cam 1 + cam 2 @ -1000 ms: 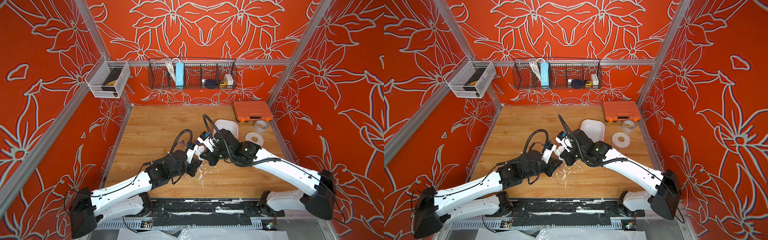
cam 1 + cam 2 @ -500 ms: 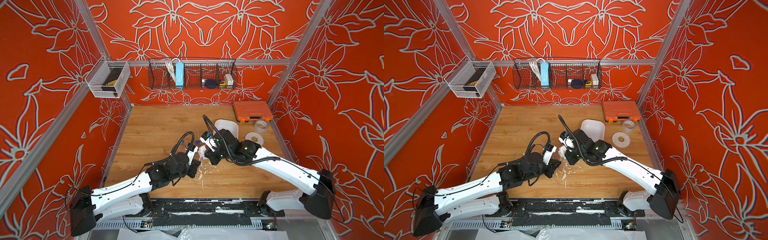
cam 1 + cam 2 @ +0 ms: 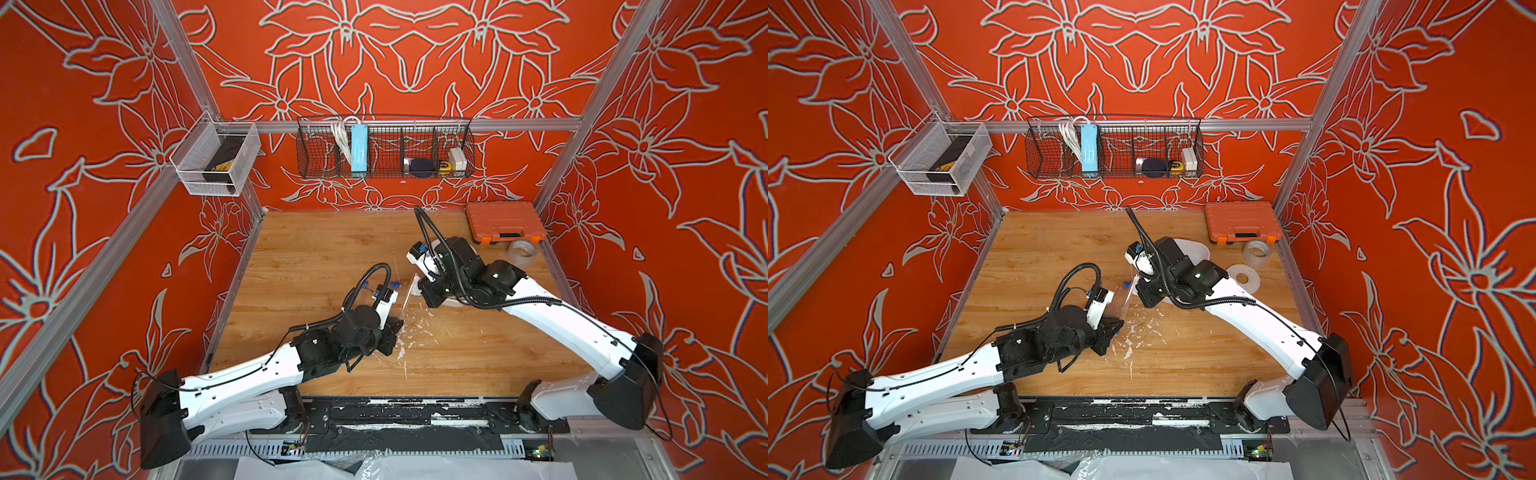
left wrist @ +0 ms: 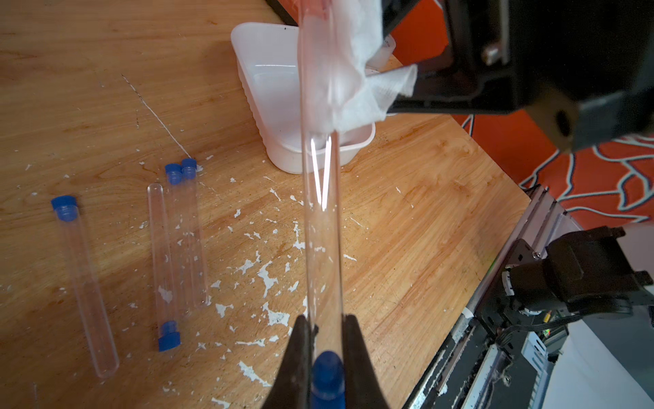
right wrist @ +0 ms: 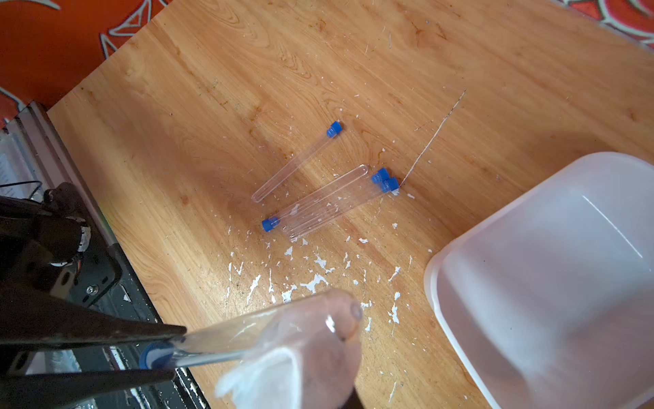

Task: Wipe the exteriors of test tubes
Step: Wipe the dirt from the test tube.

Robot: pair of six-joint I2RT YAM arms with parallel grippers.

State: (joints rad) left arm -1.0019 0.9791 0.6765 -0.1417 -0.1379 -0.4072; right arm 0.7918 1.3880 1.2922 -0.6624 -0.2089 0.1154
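Observation:
My left gripper (image 4: 326,320) is shut on a clear test tube (image 4: 320,212) just above its blue cap, holding it off the table. My right gripper (image 4: 407,85) is shut on a white tissue (image 4: 368,81), which drapes over the tube's rounded far end. In both top views the tube (image 3: 407,297) slants between the left gripper (image 3: 397,328) and the right gripper (image 3: 419,286). The right wrist view shows the same tube (image 5: 247,336) and tissue (image 5: 262,382), with the jaws hidden behind the tissue. Several more test tubes (image 5: 329,203) lie on the wood, one (image 5: 297,164) apart from the cluster.
A white plastic tub (image 5: 446,318) stands just behind the right gripper. At the back right are an orange case (image 3: 503,222), a tape roll (image 3: 521,251) and a flat white ring (image 3: 1244,277). White flecks mark the wood near the front rail. A wire basket (image 3: 384,149) hangs on the back wall.
The left gripper has stayed in about the same place and the right gripper has shifted back, so the tissue has slid along the tube to its rounded end.

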